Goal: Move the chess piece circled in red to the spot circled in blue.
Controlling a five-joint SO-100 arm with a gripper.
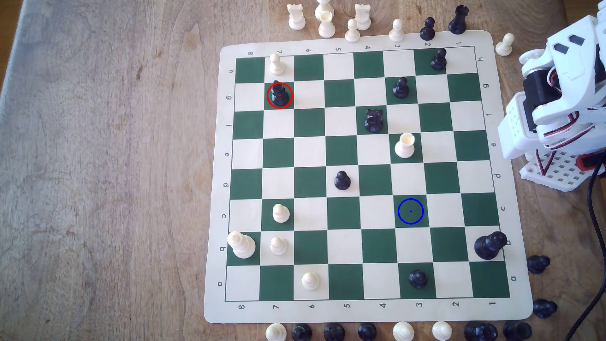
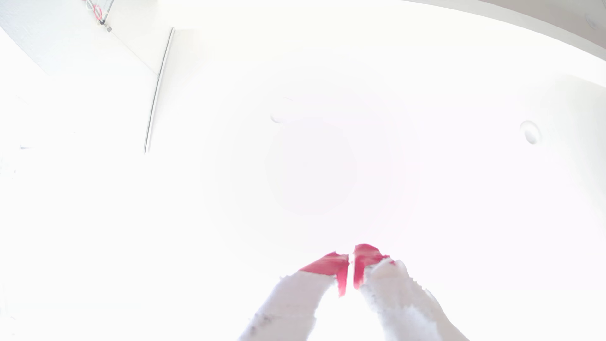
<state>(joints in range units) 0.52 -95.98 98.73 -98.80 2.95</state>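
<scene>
The chess piece (image 1: 279, 95), a glossy black bishop-like piece ringed in red, stands on a green square near the board's far corner at the exterior view's left. The spot (image 1: 410, 211), a green square with a blue ring and dot, lies bare toward the exterior view's right. The white arm (image 1: 557, 98) is folded up beside the board's edge at the exterior view's right, far from both. In the washed-out wrist view my gripper (image 2: 351, 259) points at a bright ceiling, its red-tipped fingers (image 2: 331, 265) nearly touching with nothing between them.
A green-and-cream chess mat (image 1: 216, 183) lies on a wooden table. A black knight (image 1: 373, 120), white rook (image 1: 405, 146) and black pawn (image 1: 342, 180) stand between the piece and the spot. Captured pieces line the far and near edges. A black cable (image 1: 593, 229) runs beside the arm's base.
</scene>
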